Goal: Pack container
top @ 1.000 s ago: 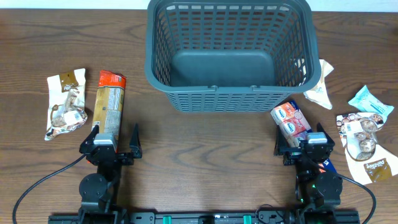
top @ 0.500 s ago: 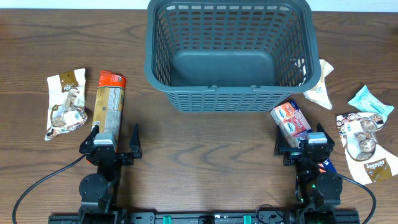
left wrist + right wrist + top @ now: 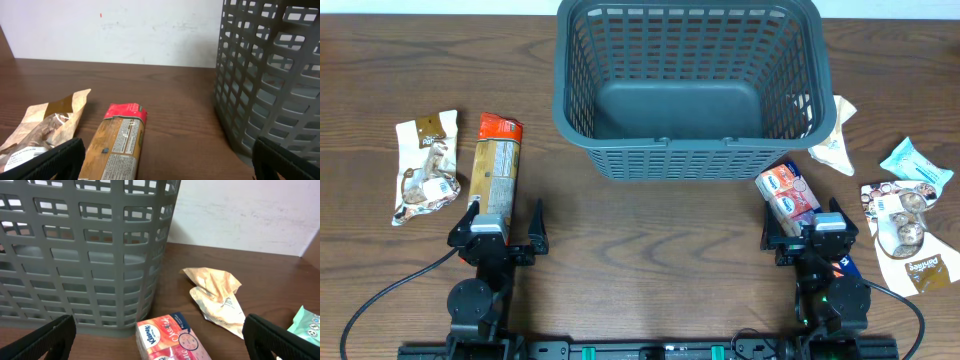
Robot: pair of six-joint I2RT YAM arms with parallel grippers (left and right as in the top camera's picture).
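Observation:
The container, a large dark grey lattice basket (image 3: pixel 685 85), stands at the back middle with nothing in it; it also shows in the left wrist view (image 3: pixel 272 80) and the right wrist view (image 3: pixel 85 255). My left gripper (image 3: pixel 505 232) is open and empty near the front left, beside a long orange packet with a red end (image 3: pixel 496 170), also in the left wrist view (image 3: pixel 119 145). My right gripper (image 3: pixel 805 232) is open and empty at the front right, over a Kleenex tissue pack (image 3: pixel 787 195), also in the right wrist view (image 3: pixel 172 337).
A brown and white cookie bag (image 3: pixel 425 165) lies far left. A crumpled beige packet (image 3: pixel 833 140) lies right of the basket, also in the right wrist view (image 3: pixel 217 300). A pale blue packet (image 3: pixel 917 163) and a cookie bag (image 3: pixel 905 230) lie far right.

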